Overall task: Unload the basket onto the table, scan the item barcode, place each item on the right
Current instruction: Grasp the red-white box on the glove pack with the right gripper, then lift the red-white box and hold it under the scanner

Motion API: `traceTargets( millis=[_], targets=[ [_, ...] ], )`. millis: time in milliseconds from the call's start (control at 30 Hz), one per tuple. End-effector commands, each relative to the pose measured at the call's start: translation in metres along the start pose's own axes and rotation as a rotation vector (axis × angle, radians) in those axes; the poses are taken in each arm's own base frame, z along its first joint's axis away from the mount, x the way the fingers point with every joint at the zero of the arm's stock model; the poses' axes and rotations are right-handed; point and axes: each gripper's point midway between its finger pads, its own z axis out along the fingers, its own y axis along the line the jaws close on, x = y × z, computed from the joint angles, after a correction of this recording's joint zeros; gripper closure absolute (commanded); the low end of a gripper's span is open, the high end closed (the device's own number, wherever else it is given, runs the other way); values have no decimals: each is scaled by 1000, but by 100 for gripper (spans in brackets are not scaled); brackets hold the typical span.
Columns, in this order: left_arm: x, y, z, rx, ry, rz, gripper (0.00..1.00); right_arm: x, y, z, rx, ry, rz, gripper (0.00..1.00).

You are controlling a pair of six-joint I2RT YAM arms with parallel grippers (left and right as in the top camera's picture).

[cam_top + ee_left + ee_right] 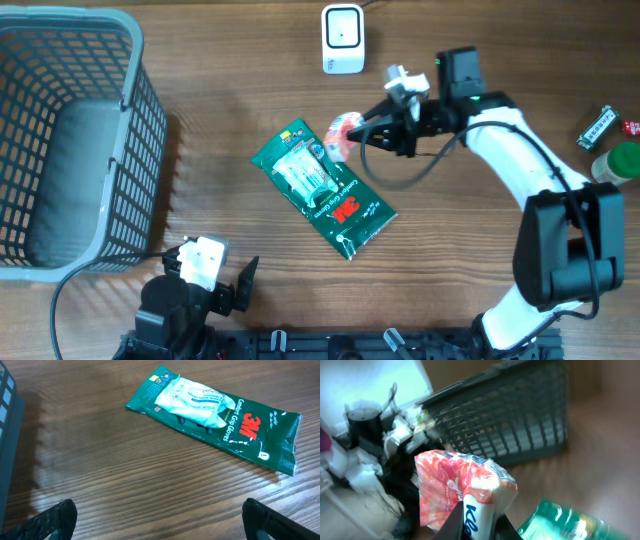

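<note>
Wood-grain table (480,270) fills the overhead view, with a grey mesh basket (150,150) at the far left and a small white scanner (342,38) at the top edge. Near the middle lies a green glove packet (325,188), flat and set at a slant. Just beside its upper end we see the right gripper (358,130), its fingers pinched onto a pink-and-white tissue pack (340,132) – that pack sits below the scanner and apart from it. A green bottle (618,162) and a small wrapped bar (598,127) lie at the right edge.

From the left wrist we see the left gripper (157,510) spread wide, its two dark fingertips (60,515) in the bottom corners with nothing between them, only bare wood. The glove packet lies well ahead of it, printed side up.

From the right wrist the tissue pack (465,487) fills the foreground – clamped between the two dark fingers (454,522), which close on its lower end. Behind it stand the basket (520,415) and a blurred tangle of black and white equipment against a bright background; a corner of the green packet (560,522) shows at lower right.
</note>
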Motion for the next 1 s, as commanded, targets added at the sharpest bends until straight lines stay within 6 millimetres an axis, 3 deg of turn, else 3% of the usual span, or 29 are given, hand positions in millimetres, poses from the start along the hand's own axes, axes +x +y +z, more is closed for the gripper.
traceTargets(
  millis=[0, 67, 133, 200, 400, 467, 500, 633, 700, 800, 867, 967],
  targets=[
    [0, -1, 0, 5, -2, 12, 0, -34, 26, 33, -159, -71, -523, 95],
    [0, -1, 0, 5, -2, 12, 0, -45, 32, 49, -207, -82, -711, 95],
    [0, -1, 0, 5, -2, 12, 0, -52, 38, 61, -241, -85, -753, 95],
    [0, -1, 0, 5, -2, 12, 0, -54, 44, 69, -269, -81, -724, 95],
    [0, -1, 0, 5, -2, 12, 0, -54, 44, 70, -273, -76, -688, 95],
    [0, -1, 0, 5, -2, 12, 0, -54, 41, 71, -259, -57, -595, 95],
    [0, -1, 0, 5, -2, 12, 0, -53, 38, 72, -241, -34, -463, 96],
    [0, -1, 0, 5, -2, 12, 0, -46, 34, 73, -204, 63, 351, 95],
    [0, -1, 0, 5, -2, 12, 0, -40, 20, 75, -107, 91, 793, 96],
    [0, -1, 0, 5, -2, 12, 0, -30, -4, 75, 67, 56, 1316, 95],
    [0, -1, 0, 5, -2, 12, 0, -25, -17, 74, 155, 5, 1587, 95],
    [0, -1, 0, 5, -2, 12, 0, -17, -52, 65, 349, -177, 1839, 95]
  ],
)
